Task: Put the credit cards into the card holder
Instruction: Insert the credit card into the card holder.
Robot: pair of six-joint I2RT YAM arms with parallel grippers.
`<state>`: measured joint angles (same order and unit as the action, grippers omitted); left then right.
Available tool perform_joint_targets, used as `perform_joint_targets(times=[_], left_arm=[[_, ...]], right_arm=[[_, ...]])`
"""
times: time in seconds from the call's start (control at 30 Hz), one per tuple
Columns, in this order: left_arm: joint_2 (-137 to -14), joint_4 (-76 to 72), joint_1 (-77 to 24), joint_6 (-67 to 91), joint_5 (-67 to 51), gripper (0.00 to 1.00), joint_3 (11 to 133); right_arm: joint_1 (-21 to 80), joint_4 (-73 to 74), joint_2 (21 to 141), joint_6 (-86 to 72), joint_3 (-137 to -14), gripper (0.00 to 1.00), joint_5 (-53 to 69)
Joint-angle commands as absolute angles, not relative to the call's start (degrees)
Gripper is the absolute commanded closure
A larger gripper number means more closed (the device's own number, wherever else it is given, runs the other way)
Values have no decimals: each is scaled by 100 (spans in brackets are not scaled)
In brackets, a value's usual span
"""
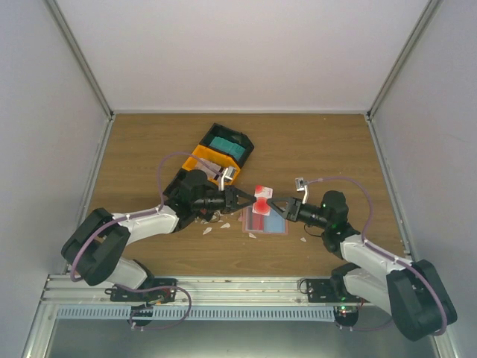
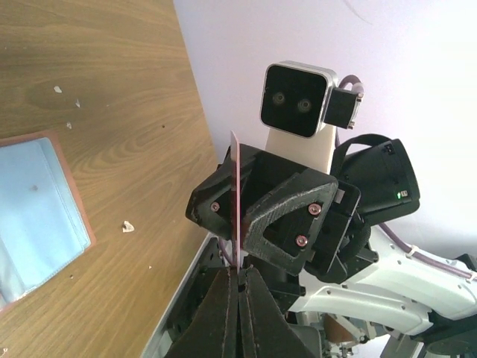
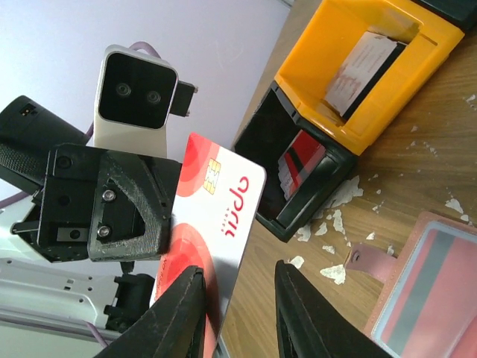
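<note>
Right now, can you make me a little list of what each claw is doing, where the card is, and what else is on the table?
left claw: shut on the red and white card, holding it up off the table
right claw: open, set around the other end of the same card
card holder: lying open on the table, close below the claws
tray: black and orange, with another red card standing in its black part
paper scraps: scattered between the tray and the card holder
</note>
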<state>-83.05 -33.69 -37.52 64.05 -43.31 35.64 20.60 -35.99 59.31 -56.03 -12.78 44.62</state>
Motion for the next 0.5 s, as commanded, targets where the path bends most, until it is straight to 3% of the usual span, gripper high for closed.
perform_joint_targets(times=[0.0,0.17,0.3,0.33,0.4,0.47], left_arm=[[-8133,-3731,-3700,6397,-4399,100,3446],[-8218,-3815,-3700,6437,-4445,100,3373],[-8287,-3590,-3684,6360,-4385,100,3348],[-8296,-3453,-3683,6311,-4326,99,3347],[-8301,-2953,-3683,6149,-4113,90,3378],[-8328,-2406,-3682,5871,-3841,74,3438]], right_arm=[[2074,-3701,6095,-5548,-1380,74,4557],[2070,-4742,6507,-6075,-1367,82,5079],[2072,-4780,6656,-6104,-1349,99,5072],[2073,-4656,6615,-6024,-1352,100,5004],[2074,-4217,6533,-5775,-1413,100,4895],[2073,-3455,6462,-5395,-1555,100,4683]])
